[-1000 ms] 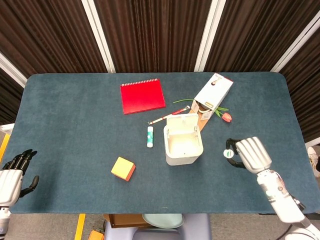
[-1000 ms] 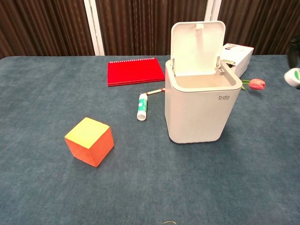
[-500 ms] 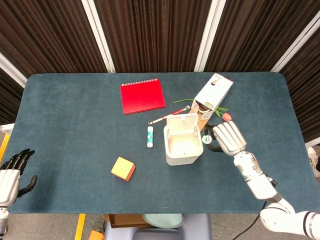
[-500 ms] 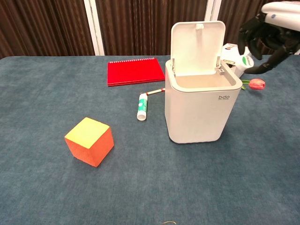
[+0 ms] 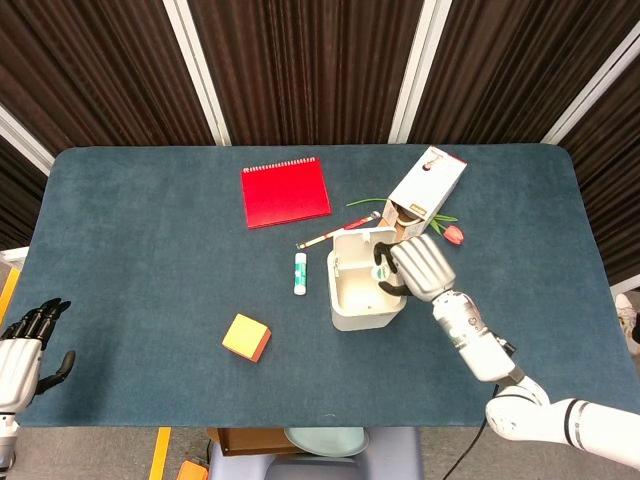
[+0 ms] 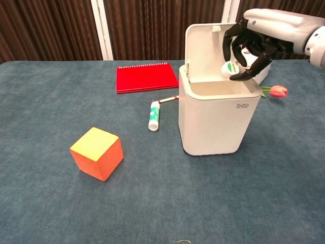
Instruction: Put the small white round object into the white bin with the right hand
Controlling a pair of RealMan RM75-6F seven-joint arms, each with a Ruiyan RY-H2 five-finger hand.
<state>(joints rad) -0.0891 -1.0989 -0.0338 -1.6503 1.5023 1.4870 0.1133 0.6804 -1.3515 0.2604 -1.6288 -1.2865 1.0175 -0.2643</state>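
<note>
The white bin [image 5: 350, 300] [image 6: 213, 122] stands mid-table with its lid flipped up. My right hand [image 5: 415, 268] [image 6: 254, 43] hovers over the bin's open top and holds the small white round object [image 6: 231, 69] [image 5: 381, 272], which has a green mark, in its fingertips just above the rim. My left hand [image 5: 22, 350] hangs off the table's front left corner, fingers apart, holding nothing; the chest view does not show it.
An orange-yellow cube [image 5: 246, 337] [image 6: 97, 153] sits front left of the bin. A glue stick [image 5: 299, 272] [image 6: 154, 115], a red pencil [image 5: 335, 232] and a red notebook [image 5: 285, 192] [image 6: 146, 77] lie behind it. A cardboard box [image 5: 425, 190] and a tulip [image 5: 452, 234] [image 6: 277, 91] lie to the right.
My right hand has carried the round object leftward from beside the bin's right side to over its opening. The left hand has stayed put.
</note>
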